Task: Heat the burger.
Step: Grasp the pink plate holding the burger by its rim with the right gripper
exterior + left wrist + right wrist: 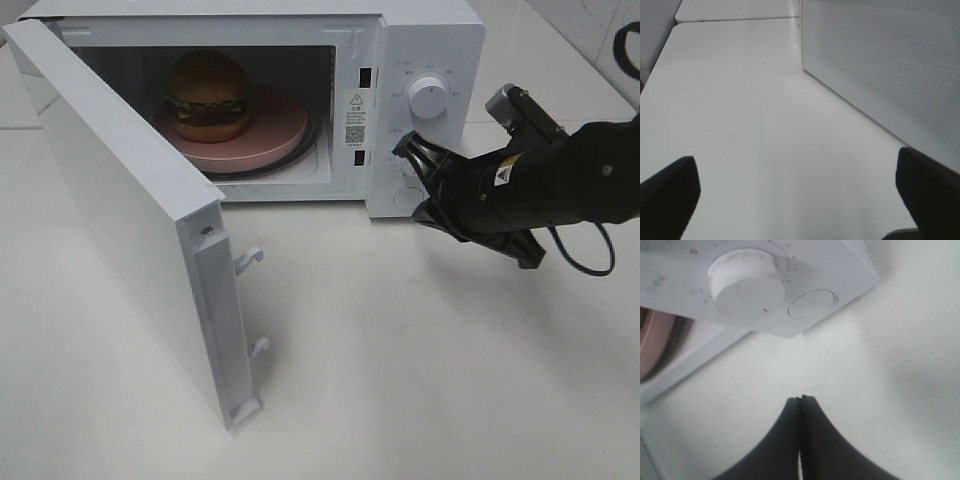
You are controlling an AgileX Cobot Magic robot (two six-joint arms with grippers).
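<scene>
- The burger (208,95) sits upright on a pink plate (275,135) inside the microwave (420,40), towards the left of the plate.
- The microwave door (120,210) is swung wide open towards the camera, hinged at the left, with its latch hooks showing on the free edge.
- The right arm comes in from the right edge of the overhead view, its forearm roughly level and pointing left at the control panel.
- The right gripper (405,150) has its jaws pressed together with nothing between them; the wrist view shows the two black fingertips (807,405) meeting in a thin seam.
- Its tips sit just in front of the panel, below the upper knob (430,97). From these angles I cannot tell whether they touch the panel.
- The right wrist camera looks down at a white knob (747,282) with a round button (811,303) just beside it, and a sliver of the pink plate at the edge.
- The left gripper (797,187) is spread wide and holds nothing, low over the white table (740,100).
- It lies beside the perforated outer face of the door (880,65); the left arm itself is out of the overhead view.
</scene>
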